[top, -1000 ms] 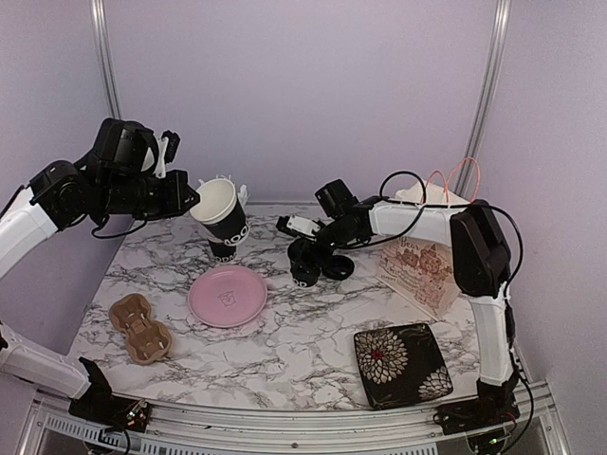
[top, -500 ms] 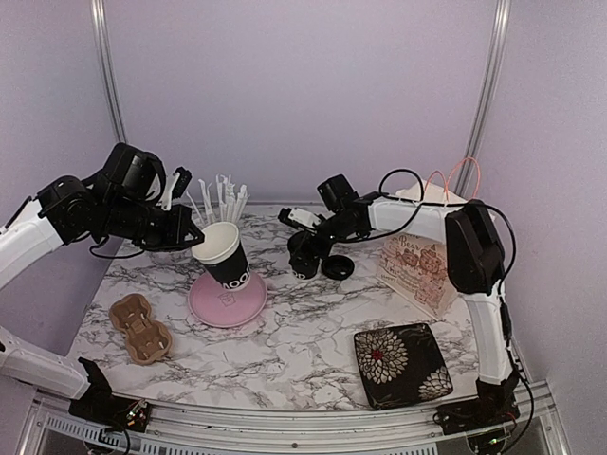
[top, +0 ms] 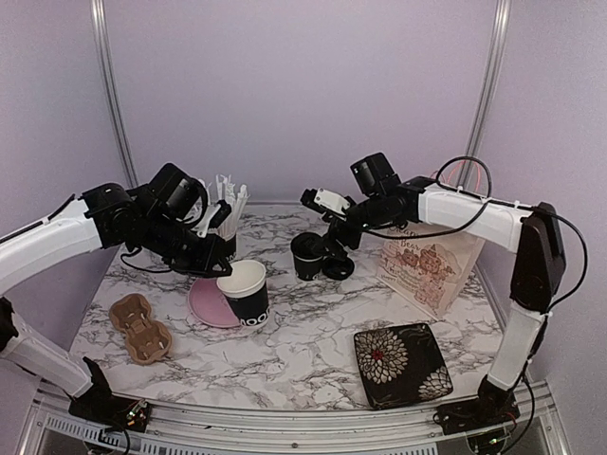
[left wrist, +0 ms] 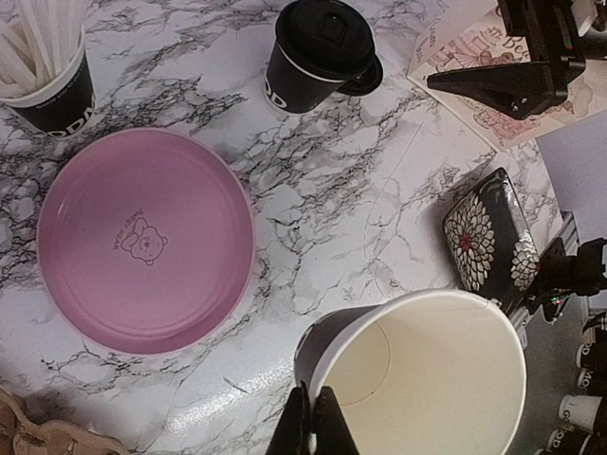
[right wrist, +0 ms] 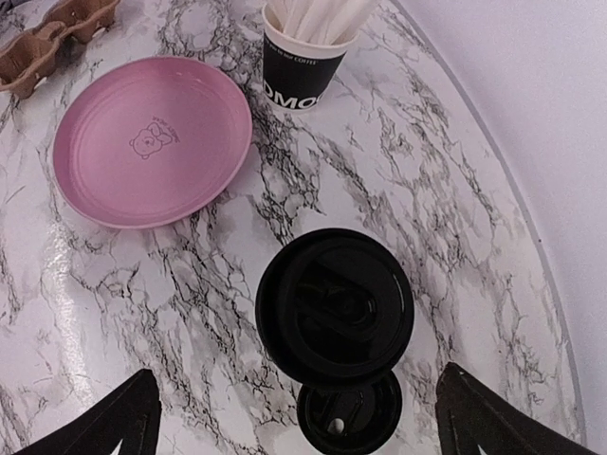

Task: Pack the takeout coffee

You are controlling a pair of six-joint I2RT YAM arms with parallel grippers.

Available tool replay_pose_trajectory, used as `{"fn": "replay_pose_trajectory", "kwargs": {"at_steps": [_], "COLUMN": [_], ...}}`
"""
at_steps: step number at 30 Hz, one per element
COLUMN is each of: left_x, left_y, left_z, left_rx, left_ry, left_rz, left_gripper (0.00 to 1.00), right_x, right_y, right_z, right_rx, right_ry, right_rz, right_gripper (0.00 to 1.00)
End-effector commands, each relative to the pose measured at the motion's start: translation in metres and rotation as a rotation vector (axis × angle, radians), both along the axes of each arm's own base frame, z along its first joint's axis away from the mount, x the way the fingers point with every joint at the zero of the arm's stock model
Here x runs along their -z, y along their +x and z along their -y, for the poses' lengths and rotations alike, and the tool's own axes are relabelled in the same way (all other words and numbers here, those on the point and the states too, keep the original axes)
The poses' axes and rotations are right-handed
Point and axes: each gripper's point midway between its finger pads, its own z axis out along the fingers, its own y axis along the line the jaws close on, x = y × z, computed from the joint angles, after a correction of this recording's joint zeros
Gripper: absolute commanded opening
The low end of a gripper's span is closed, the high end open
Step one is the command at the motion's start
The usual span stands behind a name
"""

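A robot test booth dressed as a café counter: plain lilac walls (top: 303,95) and aluminium posts (top: 106,85) enclose a marble-print table (top: 303,351), arm bases (top: 95,391) bolted at seven and five o'clock, a gift bag (top: 422,270) at three, a carrier (top: 140,327) at nine.

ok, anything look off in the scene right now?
The open cup has no lid and is pinched at the rim by the left fingers. A loose lid lies flat beside the lidded cup. No spill visible.
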Motion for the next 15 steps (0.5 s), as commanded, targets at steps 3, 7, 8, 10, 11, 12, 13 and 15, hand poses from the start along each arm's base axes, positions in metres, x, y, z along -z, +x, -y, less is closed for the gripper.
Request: {"fn": "replay_pose_trajectory", "kwargs": {"at_steps": [3, 7, 8, 10, 11, 12, 13, 15], "left_x": [0.032, 0.056, 0.061, 0.068, 0.073, 0.077, 0.08, 0.086], "left_y": [-0.005, -0.002, -0.001, 0.001, 0.001, 0.003, 0.004, 0.006], "left_z": [0.033, 0.054, 0.058, 0.064, 0.066, 0.067, 0.069, 0.071], "left_rx": [0.099, 0.133, 0.139, 0.148, 0.15, 0.147, 0.144, 0.14], "left_ry": [0.012, 0.008, 0.015, 0.02, 0.029, 0.039, 0.047, 0.064], "left_rz": [-0.028, -0.048, -0.051, -0.053, -0.052, -0.051, -0.049, -0.039], "left_gripper": [0.0, 0.0, 0.0, 0.0, 0.0, 0.0, 0.0, 0.0], "right_x": [0.06, 0.08, 0.084, 0.092, 0.095, 0.099, 0.103, 0.108], "right_y": [-0.003, 0.002, 0.003, 0.006, 0.006, 0.008, 0.01, 0.013], "right_z": [0.04, 0.053, 0.055, 0.058, 0.059, 0.06, 0.062, 0.063], "right_rx": [0.047, 0.04, 0.037, 0.027, 0.017, 0.011, 0.007, 0.002], "right_ry": [-0.215, -0.316, -0.334, -0.362, -0.376, -0.393, -0.408, -0.429], "right_rz": [-0.019, 0.026, 0.039, 0.061, 0.074, 0.09, 0.103, 0.123], "right_gripper": [0.9, 0.74, 0.7, 0.64, 0.63, 0.61, 0.6, 0.57]}}
